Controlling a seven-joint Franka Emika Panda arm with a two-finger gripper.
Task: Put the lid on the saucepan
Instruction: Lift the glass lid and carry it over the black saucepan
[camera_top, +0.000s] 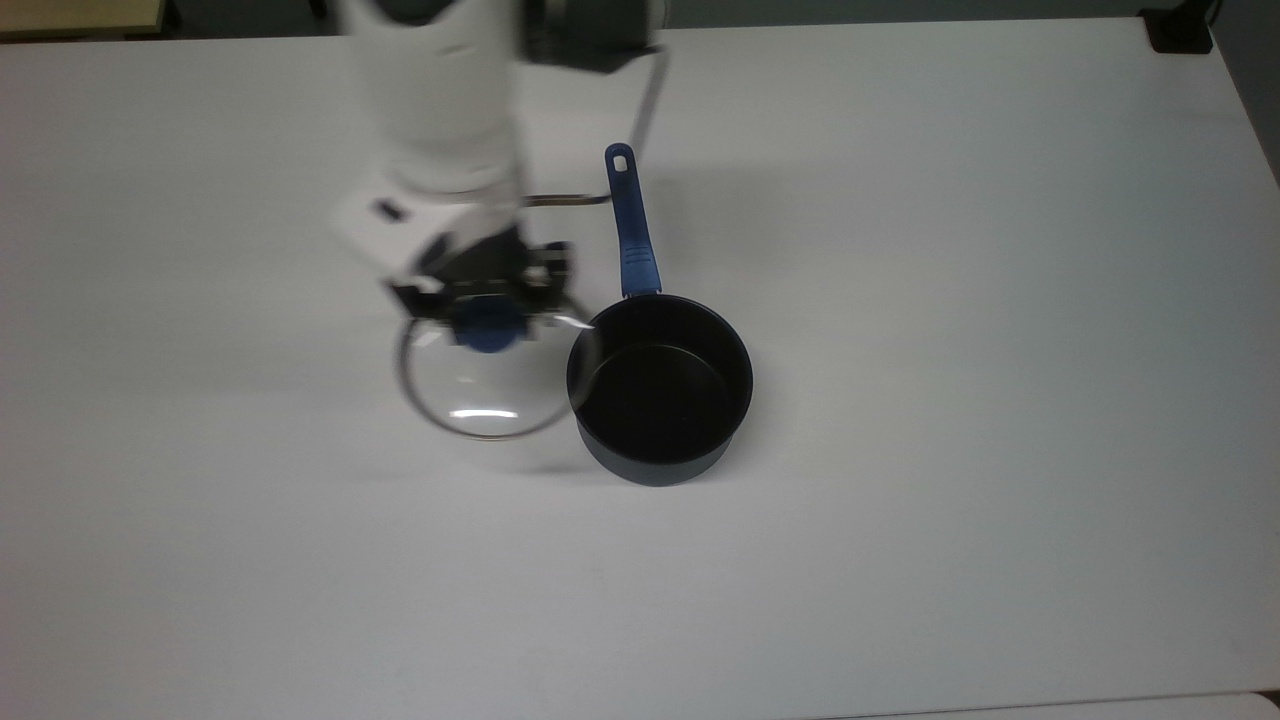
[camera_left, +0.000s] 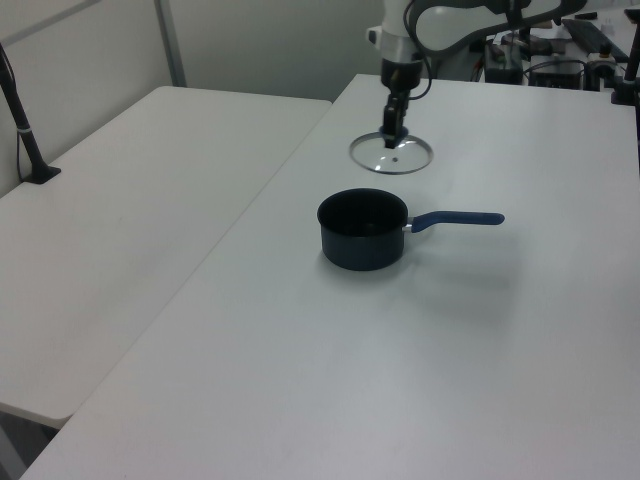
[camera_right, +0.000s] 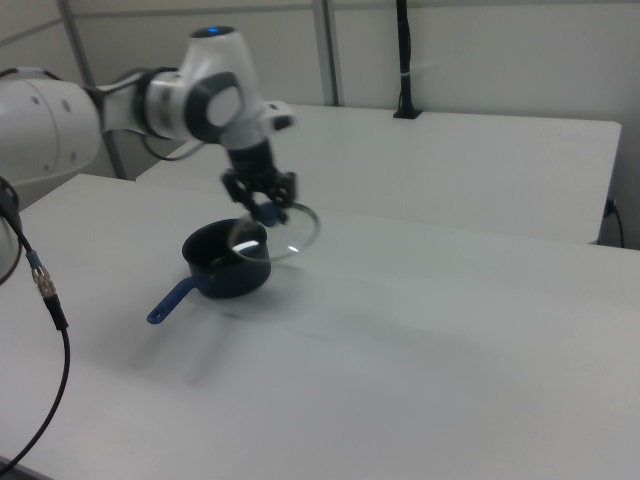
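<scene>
Gripper (camera_top: 487, 300) clamps the lid (camera_top: 487, 372) by its knob, beside the saucepan (camera_top: 660, 388).

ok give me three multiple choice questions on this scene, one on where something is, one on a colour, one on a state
1. In the top view, where is the lid relative to the saucepan?
A. Mostly to the top view's left of it, its edge just overlapping the pan's rim
B. Seated squarely on top of it
C. To the top view's right of it

2. What colour is the lid's knob?
A. Red
B. Blue
C. Yellow

3. What is the gripper doing?
A. Open above the pan's handle
B. Shut on the lid's knob, carrying the lid
C. Resting open on the table

Answers:
1. A, the glass disc lies mostly left of the open pan.
2. B, a blue knob shows between the fingers.
3. B, the fingers clamp the knob and the left view shows the lid above the table.
</scene>
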